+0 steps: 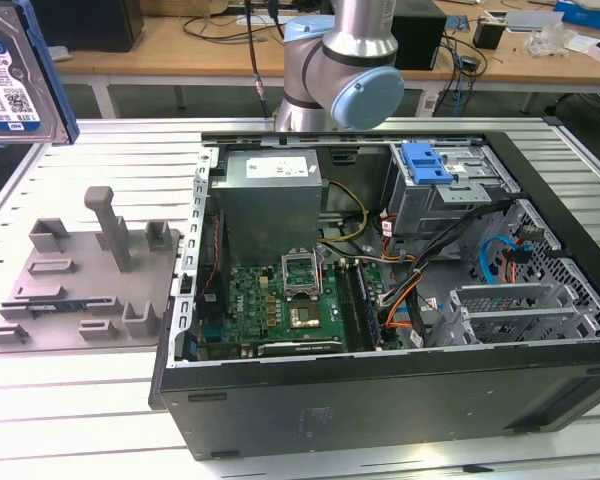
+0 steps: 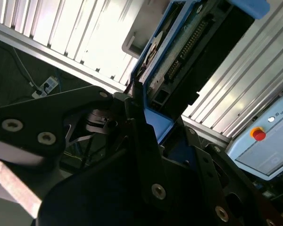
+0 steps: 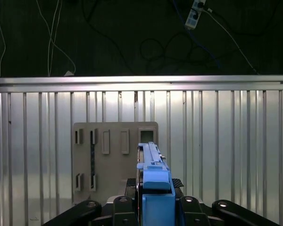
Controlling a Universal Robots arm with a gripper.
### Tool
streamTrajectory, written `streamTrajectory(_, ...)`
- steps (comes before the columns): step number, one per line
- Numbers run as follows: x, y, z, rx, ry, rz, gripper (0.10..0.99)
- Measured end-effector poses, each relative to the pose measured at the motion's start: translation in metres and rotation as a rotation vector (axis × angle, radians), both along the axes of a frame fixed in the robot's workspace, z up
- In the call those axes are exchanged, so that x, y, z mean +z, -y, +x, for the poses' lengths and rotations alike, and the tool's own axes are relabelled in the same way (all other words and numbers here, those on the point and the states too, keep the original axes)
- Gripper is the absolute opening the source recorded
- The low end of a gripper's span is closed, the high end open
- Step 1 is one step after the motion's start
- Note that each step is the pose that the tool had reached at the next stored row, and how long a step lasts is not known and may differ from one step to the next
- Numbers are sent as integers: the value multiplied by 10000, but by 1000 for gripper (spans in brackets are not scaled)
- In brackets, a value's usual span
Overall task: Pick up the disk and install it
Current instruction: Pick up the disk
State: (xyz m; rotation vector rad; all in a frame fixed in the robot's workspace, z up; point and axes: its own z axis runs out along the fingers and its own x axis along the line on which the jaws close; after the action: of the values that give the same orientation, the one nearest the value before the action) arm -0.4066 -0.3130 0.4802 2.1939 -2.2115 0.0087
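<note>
Above the slatted metal table [image 3: 236,141], we see the gripper [image 3: 155,207] clamped tight on the disk [image 3: 151,153] by its blue carrier frame [image 3: 155,181], edge-on over a grey fixture plate [image 3: 115,169]. From the exterior view we also catch its white-and-blue label [image 1: 8,70], held well apart from the open computer case [image 1: 380,400].

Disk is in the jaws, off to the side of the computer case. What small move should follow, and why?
Probably a level carry toward the open case, keeping height. The gripper is shut on the disk, which hangs above the grey fixture plate at the exterior view's left, while the drive cage sits in the case toward the exterior view's right.
</note>
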Motion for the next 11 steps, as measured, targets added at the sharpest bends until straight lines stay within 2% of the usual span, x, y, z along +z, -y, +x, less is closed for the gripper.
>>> streamTrajectory(6, 7, 19, 62, 0, -14, -1, 365)
streamTrajectory(11, 54, 41, 122, 0, -14, 0, 365)
